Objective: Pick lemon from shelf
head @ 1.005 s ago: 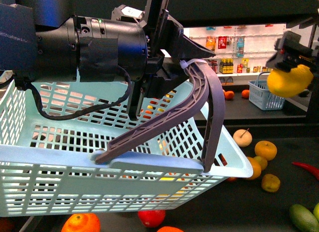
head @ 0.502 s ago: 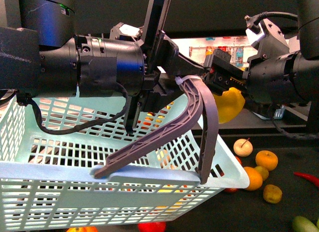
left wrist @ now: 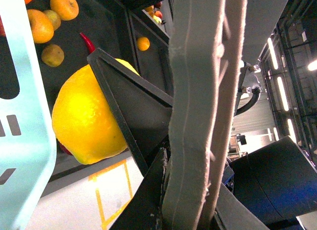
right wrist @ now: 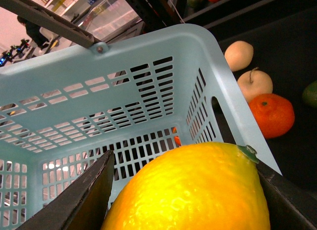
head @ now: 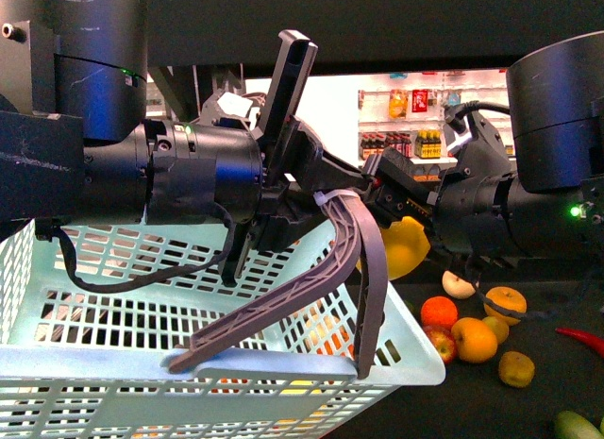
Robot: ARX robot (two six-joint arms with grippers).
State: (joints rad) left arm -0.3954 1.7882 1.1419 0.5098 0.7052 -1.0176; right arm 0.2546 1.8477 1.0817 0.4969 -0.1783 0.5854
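Pinching the lemon from both sides, the right gripper has its jaws pressed against the fruit; in the right wrist view the dark fingers flank the lemon, which fills the lower part of that frame. The left gripper has its jaws clamped on the top of the grey handle of a pale blue basket, which hangs from it across the lower left of the front view. The lemon sits right of centre in the front view, just beside the bend of the handle and above the basket's right corner, well clear of the shelf, whose dark deck shows at lower right. In the left wrist view the handle runs up the middle, with the lemon just past a dark finger and the basket wall at the left edge. In the right wrist view the slotted inside of the basket lies beyond the lemon, and the handle crosses the upper left. On the deck at lower right of the front view lie several oranges, a pale apple and a red chili. White store shelves with bottles show far behind, upper centre.
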